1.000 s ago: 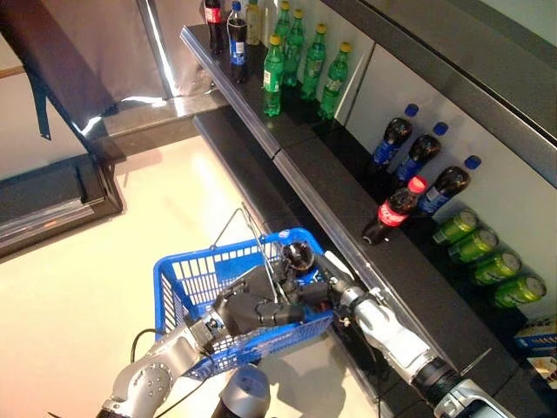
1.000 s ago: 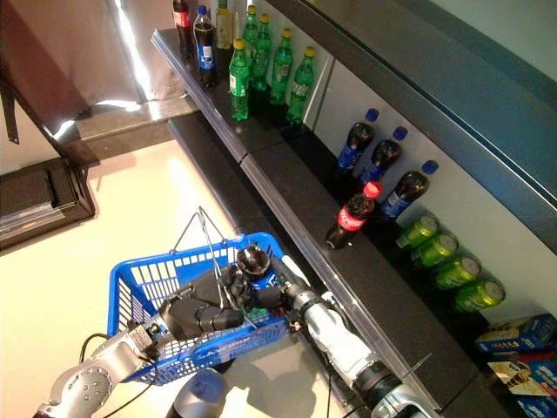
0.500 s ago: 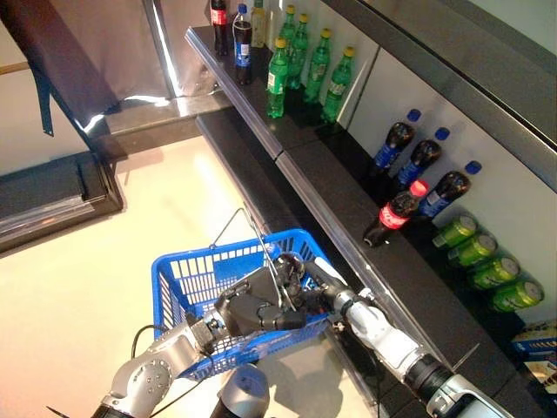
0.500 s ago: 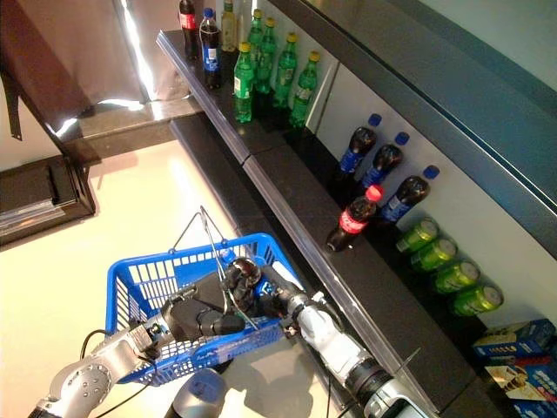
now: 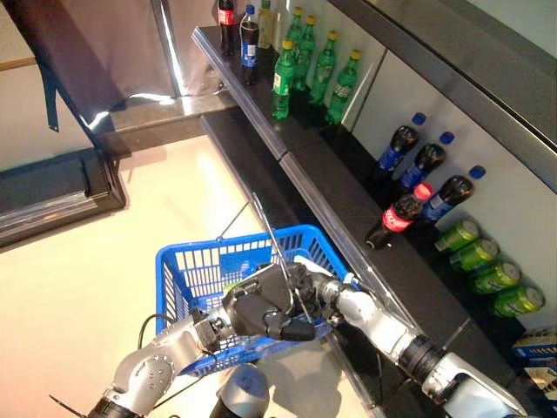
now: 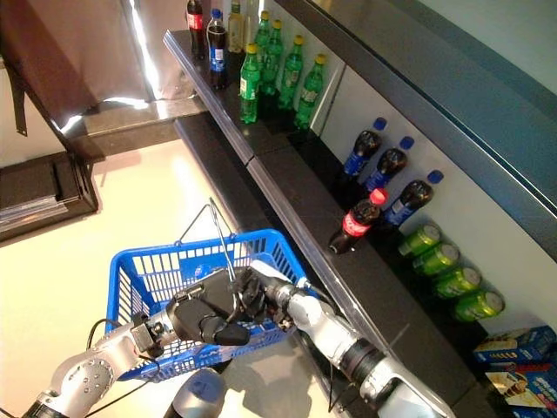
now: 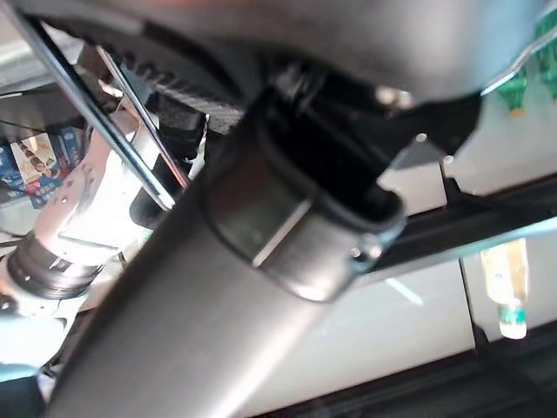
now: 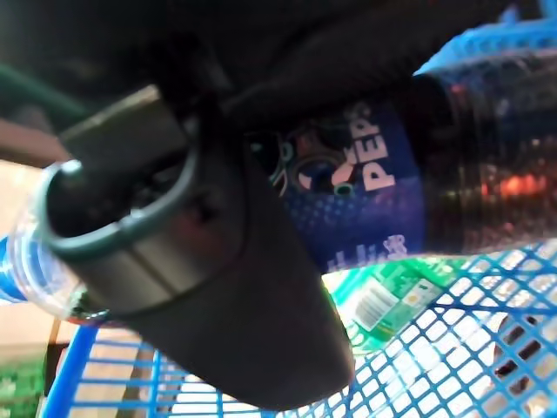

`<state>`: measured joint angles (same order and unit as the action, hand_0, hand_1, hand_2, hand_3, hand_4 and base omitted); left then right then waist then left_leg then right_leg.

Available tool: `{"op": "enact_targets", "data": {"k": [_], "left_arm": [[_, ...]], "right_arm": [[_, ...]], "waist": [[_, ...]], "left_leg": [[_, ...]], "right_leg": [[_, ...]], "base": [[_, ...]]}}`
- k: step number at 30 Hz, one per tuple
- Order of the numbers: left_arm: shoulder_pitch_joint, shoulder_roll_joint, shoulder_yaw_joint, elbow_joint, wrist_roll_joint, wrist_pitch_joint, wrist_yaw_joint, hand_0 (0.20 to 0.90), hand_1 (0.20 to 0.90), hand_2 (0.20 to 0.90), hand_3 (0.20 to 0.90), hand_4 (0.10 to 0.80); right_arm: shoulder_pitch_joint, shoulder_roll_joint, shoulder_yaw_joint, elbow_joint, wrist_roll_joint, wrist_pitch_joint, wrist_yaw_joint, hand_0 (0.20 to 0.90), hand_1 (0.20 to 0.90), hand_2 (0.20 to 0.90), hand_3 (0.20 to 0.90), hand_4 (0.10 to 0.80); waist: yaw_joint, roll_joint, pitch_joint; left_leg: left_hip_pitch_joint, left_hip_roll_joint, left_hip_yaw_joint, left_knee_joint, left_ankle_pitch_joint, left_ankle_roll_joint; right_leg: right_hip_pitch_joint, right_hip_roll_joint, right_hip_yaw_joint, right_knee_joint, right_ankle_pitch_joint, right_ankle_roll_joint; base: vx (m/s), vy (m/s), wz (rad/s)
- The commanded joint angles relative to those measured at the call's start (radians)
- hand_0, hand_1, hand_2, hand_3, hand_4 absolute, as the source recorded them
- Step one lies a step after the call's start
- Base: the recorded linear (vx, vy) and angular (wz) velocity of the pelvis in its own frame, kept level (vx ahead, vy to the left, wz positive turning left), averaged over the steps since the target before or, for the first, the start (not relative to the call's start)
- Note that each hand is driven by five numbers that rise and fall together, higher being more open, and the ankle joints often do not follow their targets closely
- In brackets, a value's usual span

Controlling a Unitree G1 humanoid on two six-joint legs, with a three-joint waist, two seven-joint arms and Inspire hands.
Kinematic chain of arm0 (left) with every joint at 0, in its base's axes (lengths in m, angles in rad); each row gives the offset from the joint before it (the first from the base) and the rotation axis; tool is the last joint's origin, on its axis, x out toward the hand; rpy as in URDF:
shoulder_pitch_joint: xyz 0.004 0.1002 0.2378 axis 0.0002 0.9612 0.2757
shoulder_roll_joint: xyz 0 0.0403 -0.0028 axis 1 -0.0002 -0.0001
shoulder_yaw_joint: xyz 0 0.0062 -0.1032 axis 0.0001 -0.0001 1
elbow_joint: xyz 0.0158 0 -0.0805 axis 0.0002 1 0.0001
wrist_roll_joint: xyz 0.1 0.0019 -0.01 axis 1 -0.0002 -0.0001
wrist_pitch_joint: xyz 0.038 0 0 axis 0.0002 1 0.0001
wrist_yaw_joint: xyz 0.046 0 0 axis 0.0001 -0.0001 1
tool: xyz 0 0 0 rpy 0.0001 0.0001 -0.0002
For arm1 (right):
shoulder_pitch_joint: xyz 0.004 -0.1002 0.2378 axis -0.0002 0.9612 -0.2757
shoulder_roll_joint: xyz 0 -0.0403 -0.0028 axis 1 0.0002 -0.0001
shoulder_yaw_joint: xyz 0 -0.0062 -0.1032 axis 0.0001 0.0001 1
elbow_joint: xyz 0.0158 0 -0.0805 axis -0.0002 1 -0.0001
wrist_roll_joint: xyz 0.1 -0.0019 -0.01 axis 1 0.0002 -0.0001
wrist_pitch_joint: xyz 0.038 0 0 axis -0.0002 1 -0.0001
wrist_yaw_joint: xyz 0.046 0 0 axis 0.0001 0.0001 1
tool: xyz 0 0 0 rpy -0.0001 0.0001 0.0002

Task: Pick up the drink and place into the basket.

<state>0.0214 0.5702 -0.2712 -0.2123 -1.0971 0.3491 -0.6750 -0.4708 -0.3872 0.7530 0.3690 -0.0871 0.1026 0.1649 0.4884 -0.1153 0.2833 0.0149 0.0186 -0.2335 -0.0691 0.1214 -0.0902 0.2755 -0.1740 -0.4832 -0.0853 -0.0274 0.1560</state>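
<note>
Two dark shelves (image 5: 348, 209) of bottles and green cans (image 5: 487, 274) run along a cream floor (image 5: 78, 270). Left hand (image 5: 261, 309) is curled round the blue basket (image 5: 187, 266) handle. Right hand (image 8: 200, 218) grips the cola bottle (image 8: 418, 174), now lower, probably inside the basket; a second ago it showed above the rim.

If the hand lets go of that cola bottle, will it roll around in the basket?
Probably only a little: the cola bottle is round and lies sideways in the right hand, but a green bottle and the basket walls should stop it. It looks full, so fairly heavy.
</note>
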Motion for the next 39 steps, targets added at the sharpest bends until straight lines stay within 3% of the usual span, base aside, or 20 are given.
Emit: {"op": "enact_targets", "data": {"k": [1, 27, 28, 29, 30, 31, 39], "left_arm": [[-0.199, -0.146, -0.097, -0.353, -0.155, -0.131, -0.295, 0.3, 0.3, 0.3, 0.2, 0.1], [-0.218, -0.152, -0.12, -0.371, -0.166, -0.111, -0.301, 0.3, 0.3, 0.3, 0.2, 0.1], [-0.218, -0.151, -0.121, -0.371, -0.166, -0.108, -0.3, 0.3, 0.3, 0.3, 0.2, 0.1], [-0.217, -0.151, -0.123, -0.372, -0.164, -0.108, -0.3, 0.3, 0.3, 0.3, 0.2, 0.1], [-0.219, -0.153, -0.125, -0.373, -0.164, -0.107, -0.298, 0.3, 0.3, 0.3, 0.2, 0.1], [-0.218, -0.154, -0.124, -0.374, -0.164, -0.106, -0.298, 0.3, 0.3, 0.3, 0.2, 0.1], [-0.221, -0.153, -0.122, -0.375, -0.161, -0.106, -0.295, 0.3, 0.3, 0.3, 0.2, 0.1]], "right_arm": [[-0.141, 0.0, 0.072, -0.112, -0.001, -0.1, 0.018, 0.3, 0.3, 0.3, 0.2, 0.1], [-0.173, 0.084, 0.17, -0.051, -0.032, -0.056, 0.168, 0.3, 0.3, 0.3, 0.2, 0.1], [-0.173, 0.088, 0.172, -0.043, -0.033, -0.052, 0.165, 0.467, 0.467, 0.467, 0.395, 0.295], [-0.171, 0.088, 0.172, -0.039, -0.033, -0.052, 0.163, 0.547, 0.547, 0.547, 0.488, 0.388], [-0.169, 0.092, 0.173, -0.032, -0.032, -0.048, 0.158, 0.815, 0.815, 0.815, 0.801, 0.701], [-0.169, 0.095, 0.172, -0.028, -0.034, -0.046, 0.16, 0.9, 0.9, 0.9, 0.9, 0.8], [-0.165, 0.103, 0.165, -0.013, -0.036, -0.047, 0.151, 0.9, 0.9, 0.9, 0.9, 0.8]], "waist": [[0.001, 0.018, -0.251], [0.024, 0.01, -0.269], [0.025, 0.008, -0.269], [0.026, 0.007, -0.269], [0.026, 0.006, -0.27], [0.026, 0.006, -0.27], [0.024, 0.006, -0.273]], "left_leg": [[0.041, -0.002, -0.007, -0.018, -0.036, 0.025], [0.045, -0.011, -0.02, -0.018, -0.039, 0.029], [0.044, -0.011, -0.02, -0.018, -0.039, 0.029], [0.044, -0.012, -0.02, -0.018, -0.04, 0.029], [0.044, -0.012, -0.02, -0.018, -0.04, 0.029], [0.043, -0.012, -0.019, -0.018, -0.04, 0.028], [0.042, -0.013, -0.016, -0.018, -0.04, 0.029]], "right_leg": [[-0.048, 0.023, -0.03, 0.127, -0.011, -0.065], [-0.04, 0.012, -0.039, 0.127, -0.01, -0.059], [-0.04, 0.012, -0.039, 0.125, -0.008, -0.059], [-0.04, 0.013, -0.039, 0.124, -0.008, -0.058], [-0.04, 0.013, -0.038, 0.123, -0.006, -0.057], [-0.04, 0.013, -0.038, 0.122, -0.006, -0.057], [-0.044, 0.012, -0.033, 0.122, -0.002, -0.054]], "base": [[0.0, 0.0, 0.0], [0.0, 0.0, 0.0], [0.0, 0.0, 0.0], [0.0, 0.0, 0.0], [0.0, 0.0, 0.0], [0.0, 0.0, 0.0], [0.0, 0.0, 0.0]]}}
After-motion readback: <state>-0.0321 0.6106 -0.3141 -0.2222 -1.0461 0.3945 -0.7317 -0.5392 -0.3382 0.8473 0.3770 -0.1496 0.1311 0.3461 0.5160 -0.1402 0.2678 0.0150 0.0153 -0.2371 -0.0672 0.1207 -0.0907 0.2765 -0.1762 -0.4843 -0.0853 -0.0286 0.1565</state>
